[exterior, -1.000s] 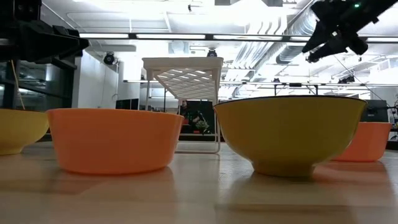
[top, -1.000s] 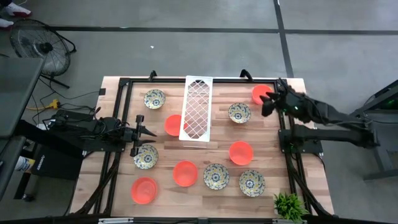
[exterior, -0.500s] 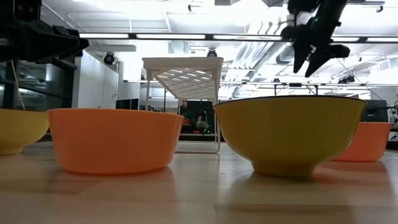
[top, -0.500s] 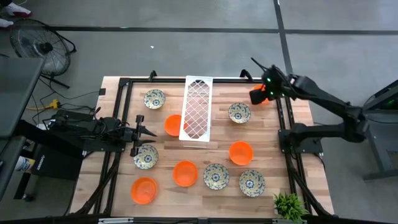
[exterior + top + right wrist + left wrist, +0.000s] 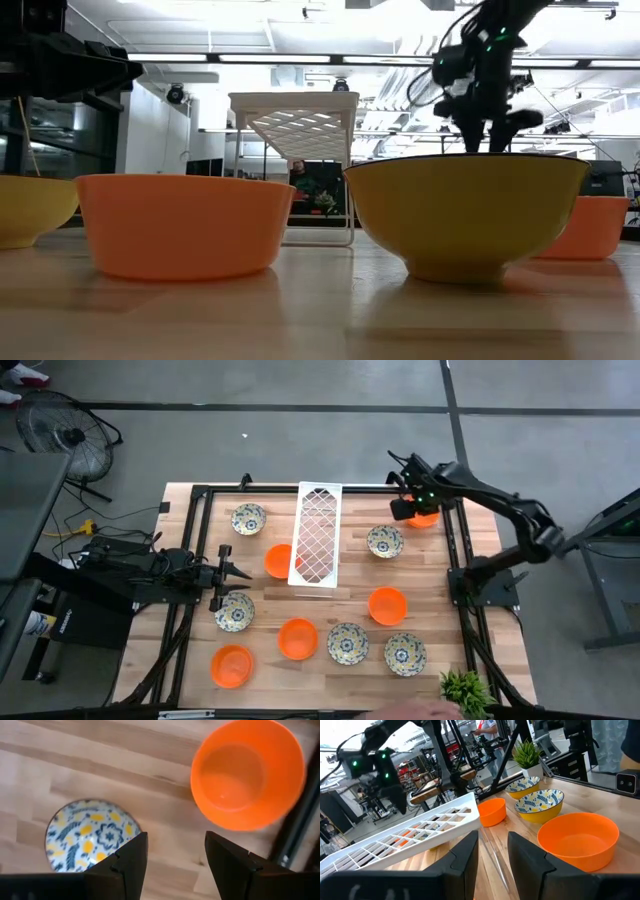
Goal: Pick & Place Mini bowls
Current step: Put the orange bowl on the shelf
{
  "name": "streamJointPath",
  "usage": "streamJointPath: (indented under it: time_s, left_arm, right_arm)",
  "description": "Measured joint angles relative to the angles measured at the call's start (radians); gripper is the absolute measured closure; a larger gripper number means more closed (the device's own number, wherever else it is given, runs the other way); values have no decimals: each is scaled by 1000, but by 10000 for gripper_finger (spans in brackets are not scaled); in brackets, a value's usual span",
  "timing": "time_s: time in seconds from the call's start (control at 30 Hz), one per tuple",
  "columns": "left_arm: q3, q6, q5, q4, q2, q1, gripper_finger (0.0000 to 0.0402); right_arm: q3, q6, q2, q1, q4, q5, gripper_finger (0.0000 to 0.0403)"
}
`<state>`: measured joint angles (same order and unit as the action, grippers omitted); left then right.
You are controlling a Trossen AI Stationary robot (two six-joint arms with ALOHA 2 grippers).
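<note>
Ten mini bowls stand on their bases on the wooden table. The orange ones include the far-right bowl, one by the tray and one right of centre. The floral ones include the bowl beside the far-right orange one. My right gripper is open and points down above the table between those two bowls, touching neither. My left gripper is open and waits level at the table's left, next to a floral bowl.
The long white lattice tray lies along the table's middle. A black frame rail runs close to the far-right orange bowl. A small potted plant stands at the near right corner. More bowls fill the near half.
My right arm has shifted its gripper only a little sideways, close to the far-right orange bowl. It has tipped from a slant to pointing straight down and come lower. The bowls have stayed where they were.
</note>
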<state>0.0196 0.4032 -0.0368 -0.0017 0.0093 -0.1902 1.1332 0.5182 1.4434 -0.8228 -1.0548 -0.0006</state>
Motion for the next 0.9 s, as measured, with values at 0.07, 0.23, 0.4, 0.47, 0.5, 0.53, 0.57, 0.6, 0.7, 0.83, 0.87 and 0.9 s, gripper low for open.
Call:
streamJointPath:
  time_s: [0.07,0.23,0.4,0.47,0.5,0.53,0.57,0.6,0.7,0.83,0.87,0.9]
  left_arm:
    - [0,0,0,0,0,0,300]
    - [0,0,0,0,0,0,300]
    - [0,0,0,0,0,0,300]
    - [0,0,0,0,0,0,300]
    - [0,0,0,0,0,0,300]
    - [0,0,0,0,0,0,300]
    - [0,0,0,0,0,0,300]
    - [0,0,0,0,0,0,300]
    - [0,0,0,0,0,0,300]
    - [0,0,0,0,0,0,300]
    - [0,0,0,0,0,0,300]
    - [0,0,0,0,0,0,300]
  right_arm:
    - [0,-12,39,-15,28,-7,217]
    - [0,-28,132,-52,92,-5,217]
    - [0,-29,213,-82,121,-3,217]
    - [0,-29,233,-90,131,6,217]
    - [0,-29,240,-94,137,10,217]
    - [0,-29,247,-97,142,15,217]
    - [0,-29,255,-101,145,19,217]
    - [0,-29,262,-104,147,21,217]
    - [0,-30,285,-114,156,21,217]
    - [0,-30,302,-119,159,18,217]
    - [0,-29,302,-120,159,17,217]
    - [0,-29,303,-120,159,17,217]
